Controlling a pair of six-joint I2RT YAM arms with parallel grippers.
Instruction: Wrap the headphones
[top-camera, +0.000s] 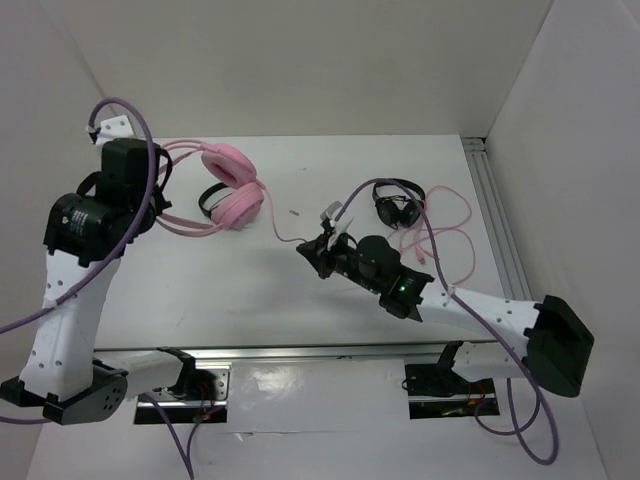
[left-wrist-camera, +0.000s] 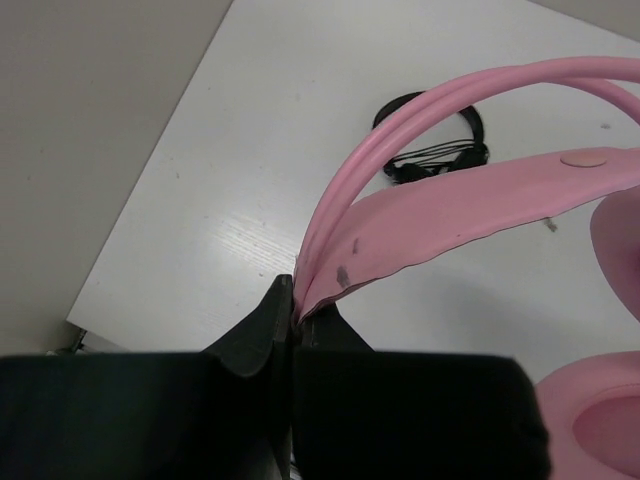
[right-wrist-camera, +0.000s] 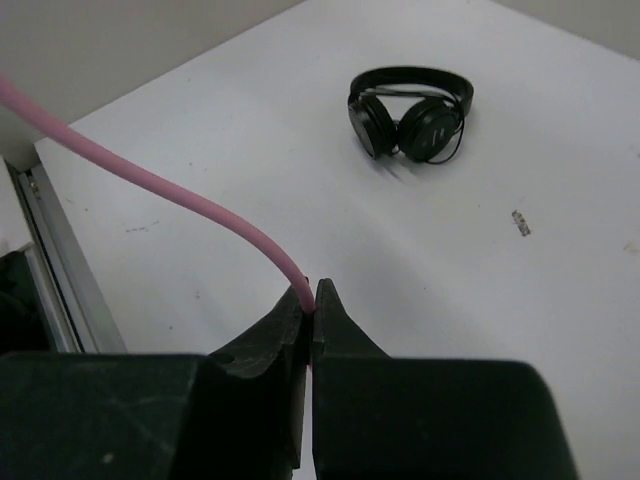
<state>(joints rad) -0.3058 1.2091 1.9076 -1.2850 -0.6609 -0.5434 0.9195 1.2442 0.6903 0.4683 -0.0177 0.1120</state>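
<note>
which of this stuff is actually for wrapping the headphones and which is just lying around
For the job:
- pink headphones, held in the left gripper
- pink cable, pinched in the right gripper

Just lying about:
- black headset on the right
- second black headset beside the pink cups

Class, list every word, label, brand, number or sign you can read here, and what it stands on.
No readable text anywhere.
The pink headphones and the black headset show no lettering; the round mark on the pink headband is too blurred to read.

Pink headphones (top-camera: 237, 200), blk headset (top-camera: 397, 208), wht table (top-camera: 250, 290)
</note>
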